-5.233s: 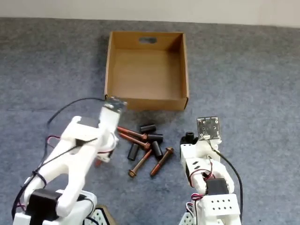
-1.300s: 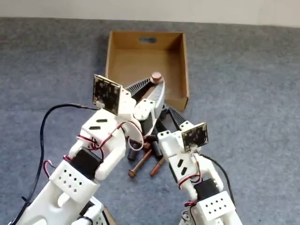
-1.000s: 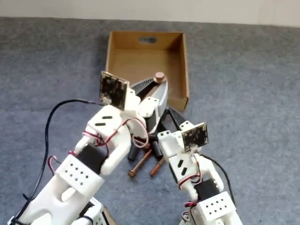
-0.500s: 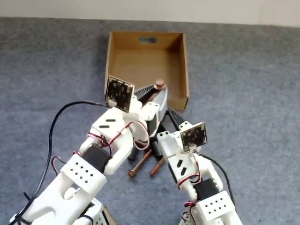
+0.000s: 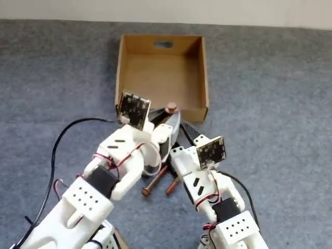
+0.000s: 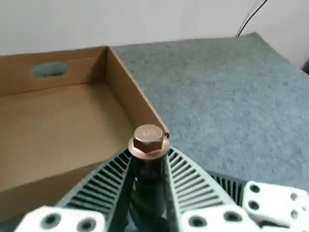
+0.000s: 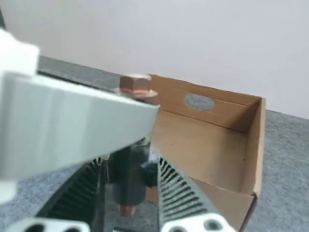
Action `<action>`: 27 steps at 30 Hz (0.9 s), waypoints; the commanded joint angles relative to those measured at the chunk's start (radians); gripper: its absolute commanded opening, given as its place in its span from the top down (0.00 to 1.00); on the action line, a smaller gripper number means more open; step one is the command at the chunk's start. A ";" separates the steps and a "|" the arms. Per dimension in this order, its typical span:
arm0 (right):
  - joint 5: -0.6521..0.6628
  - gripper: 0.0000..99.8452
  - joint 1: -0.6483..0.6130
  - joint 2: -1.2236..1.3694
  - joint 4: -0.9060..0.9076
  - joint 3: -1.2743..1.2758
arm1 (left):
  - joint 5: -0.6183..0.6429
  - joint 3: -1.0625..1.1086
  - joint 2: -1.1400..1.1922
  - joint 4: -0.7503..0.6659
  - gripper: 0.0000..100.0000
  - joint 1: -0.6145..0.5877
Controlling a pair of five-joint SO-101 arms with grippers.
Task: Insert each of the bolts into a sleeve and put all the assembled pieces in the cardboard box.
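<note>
My left gripper point(image 5: 168, 118) is shut on a copper bolt point(image 5: 170, 108) held upright just in front of the cardboard box point(image 5: 120, 78). In the left wrist view the bolt's hex head point(image 6: 148, 139) stands above the ribbed fingers point(image 6: 116, 179). My right gripper point(image 5: 180, 136) sits right beneath it, shut on a black sleeve point(image 7: 128, 176). The bolt point(image 7: 136, 88) runs down through this sleeve, and its tip pokes out below. Two loose bolts point(image 5: 155, 181) lie on the carpet between the arms.
The box point(image 7: 251, 145) stands open, with a hand hole in its far wall. Grey carpet point(image 5: 270, 88) spreads around it. Both arms crowd over the spot where the loose parts lie, hiding some of them.
My left gripper has come up and across with the bolt, which now runs into the sleeve. The right gripper has risen and moved across too.
</note>
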 commanded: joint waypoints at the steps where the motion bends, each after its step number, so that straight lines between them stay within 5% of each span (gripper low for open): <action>1: 0.003 0.99 0.002 -0.010 -0.025 -0.005 | 0.000 0.038 -0.084 0.031 0.99 -0.016; 10: 0.003 0.99 0.002 -0.015 -0.025 0.012 | 0.006 0.054 -0.105 0.097 0.83 -0.018; 27: 0.003 0.99 0.002 -0.012 -0.022 0.021 | -0.003 -0.266 -0.105 0.724 0.83 -0.328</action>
